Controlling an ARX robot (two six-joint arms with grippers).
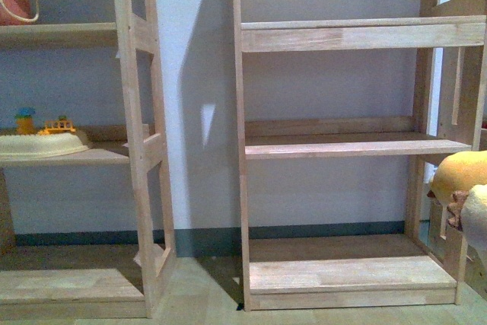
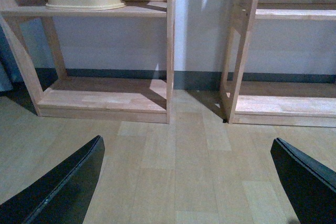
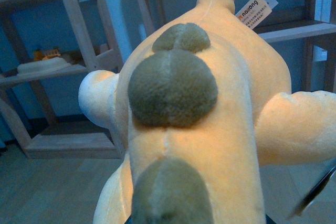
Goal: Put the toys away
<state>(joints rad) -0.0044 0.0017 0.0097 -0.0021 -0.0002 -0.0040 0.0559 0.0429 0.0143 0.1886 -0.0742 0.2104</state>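
A pale wall and plank floor back a left shelf unit and a right shelf unit, side by side. The orange-yellow plush toy hangs in the air at the right unit's outer post, clamped in the right gripper, which it mostly hides. The left gripper hangs over the floor, jaws wide apart and empty.

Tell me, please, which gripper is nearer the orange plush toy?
Right. The right gripper holds the plush toy, which fills its wrist view; the left gripper hangs open over bare floor facing the shelves.
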